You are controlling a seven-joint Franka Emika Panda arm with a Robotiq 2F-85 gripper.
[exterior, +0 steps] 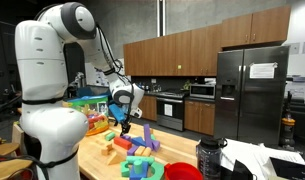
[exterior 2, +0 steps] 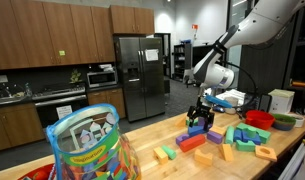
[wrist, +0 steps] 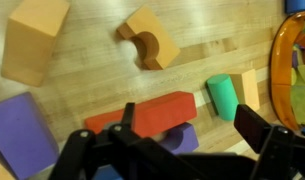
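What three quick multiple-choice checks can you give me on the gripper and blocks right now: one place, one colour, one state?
1. In the wrist view, which block lies between the fingers of the gripper?
A. the purple block
B. the red block
C. the green cylinder

2. What colour is the arch-shaped block?
A. orange
B. blue
C. white

3. How does the gripper stand?
A. shut on a block
B. out of view
C. open, holding nothing

Answers:
1 B: the red block sits in the gap between the two dark fingers.
2 A: the block with the curved cut-out is orange against the pale wood.
3 C: the fingers stand wide apart with no block clamped between them.
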